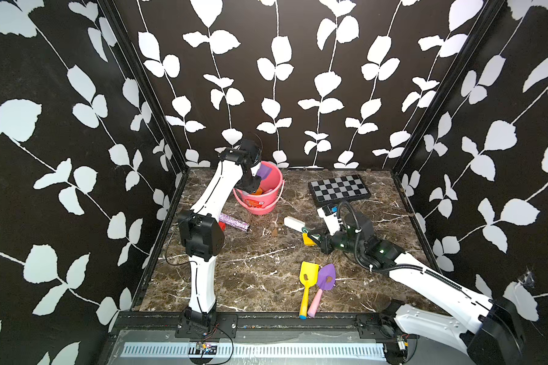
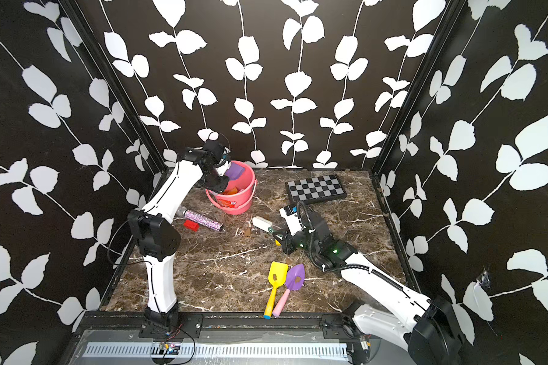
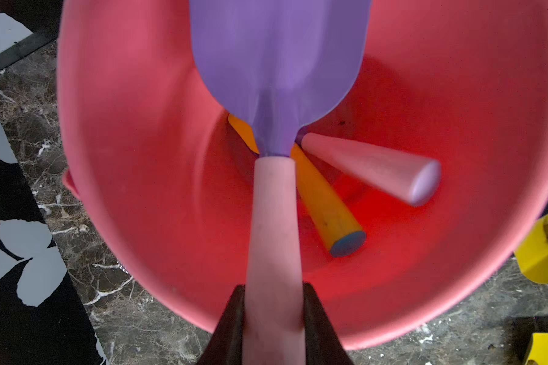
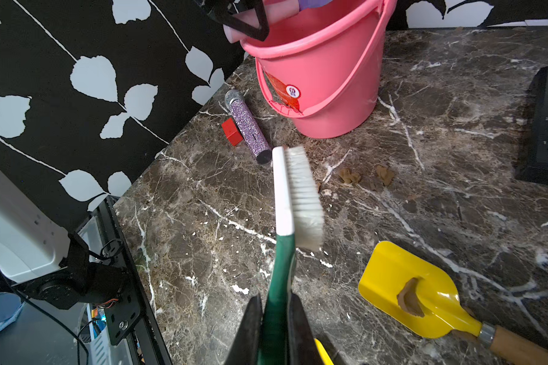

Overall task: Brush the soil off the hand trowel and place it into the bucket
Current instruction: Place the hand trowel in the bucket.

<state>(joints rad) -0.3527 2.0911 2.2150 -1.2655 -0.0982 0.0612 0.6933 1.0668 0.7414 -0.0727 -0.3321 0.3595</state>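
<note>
The table carries the bucket, which sits directly below the left gripper. That gripper is clamped on the pink handle of a purple trowel, with the blade ahead of it over the bucket's mouth. The step in hand looks like the drop. To do it well, I would lower until the blade is under the rim, then part the jaws. The trowel should then slide down beside the orange handle and the pale pink handle already lying inside. After that, lift straight out so nothing catches the rim. The right gripper, well apart from the bucket, is closed on the green handle of a brush, bristles ahead of it.

Only the left wrist view shows the bucket's bottom and a blade face with no soil on it. The right wrist view shows, as the left wrist view does not, loose lumps beyond the bristles. It also gives a clear look at a yellow trowel just beside the right gripper, with soil on its blade. Only the top views show in full a yellow shovel and a second purple trowel on the near side of that gripper, each carrying a lump.
</note>
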